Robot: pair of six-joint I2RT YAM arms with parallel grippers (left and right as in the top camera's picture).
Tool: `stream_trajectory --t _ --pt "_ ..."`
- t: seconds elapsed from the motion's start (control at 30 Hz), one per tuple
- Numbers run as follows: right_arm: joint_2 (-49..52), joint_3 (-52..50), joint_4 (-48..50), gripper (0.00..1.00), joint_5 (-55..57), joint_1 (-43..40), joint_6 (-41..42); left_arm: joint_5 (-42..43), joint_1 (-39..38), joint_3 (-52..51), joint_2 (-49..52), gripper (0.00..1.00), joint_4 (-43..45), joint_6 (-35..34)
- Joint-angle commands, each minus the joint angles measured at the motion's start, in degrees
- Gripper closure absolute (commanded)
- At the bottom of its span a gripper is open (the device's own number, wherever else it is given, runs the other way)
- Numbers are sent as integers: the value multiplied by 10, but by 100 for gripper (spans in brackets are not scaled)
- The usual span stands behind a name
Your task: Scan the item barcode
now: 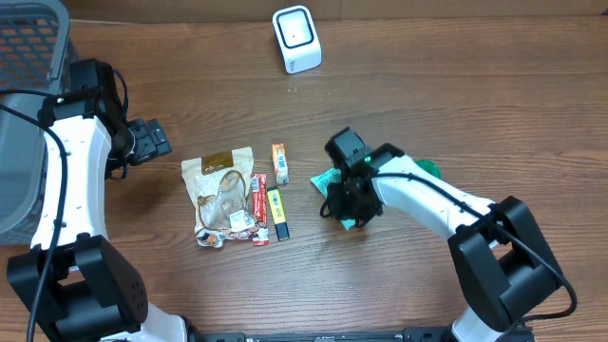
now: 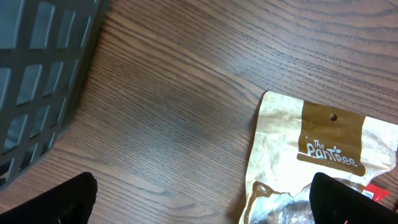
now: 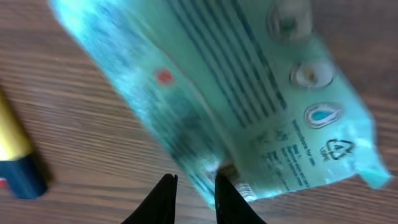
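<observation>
A teal packet [image 3: 249, 93] with printed text and small round symbols fills the right wrist view, blurred and tilted. From overhead only its green edges [image 1: 331, 179] show beneath my right gripper [image 1: 350, 201]. That gripper [image 3: 196, 180] has its fingers close together, pinching the packet's lower edge. No barcode is readable on the packet. The white scanner [image 1: 296, 38] stands at the table's far edge, well away from the packet. My left gripper [image 1: 152, 141] hovers wide open over bare wood left of a brown snack pouch [image 2: 311, 149], and in its own view the left gripper [image 2: 202, 183] holds nothing.
The brown pouch [image 1: 223, 195] lies mid-table with an orange stick [image 1: 279, 162], a red stick [image 1: 258, 207] and a yellow and blue stick [image 1: 276, 211] beside it. That yellow stick [image 3: 15, 155] lies just left of the packet. A grey basket [image 1: 19, 114] stands at the left edge.
</observation>
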Motion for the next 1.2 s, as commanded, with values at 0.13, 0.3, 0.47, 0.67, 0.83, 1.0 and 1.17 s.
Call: stream_trajectory --t 0.13,0.3,0.47,0.67,0.83,1.0,1.17 --pt "-8 -60 2 68 41 -2 9 1 -1 2 -2 0 -1 7" --pt "-8 -57 -31 63 111 -15 -47 1 -1 2 -2 0 -2 7" --pt "-8 -54 -29 59 170 -26 -99 1 -1 2 -2 0 -1 7" --pt "-8 47 -64 56 143 -33 -98 1 -1 2 -2 0 -2 7" --pt "-8 150 -158 34 127 -35 -70 1 -1 2 -2 1 -1 7" --pt "-8 166 -219 22 127 -63 3 1 -1 2 -2 0 -1 7" --pt "-8 129 -200 21 76 -94 25 1 -1 2 -2 0 -1 7"
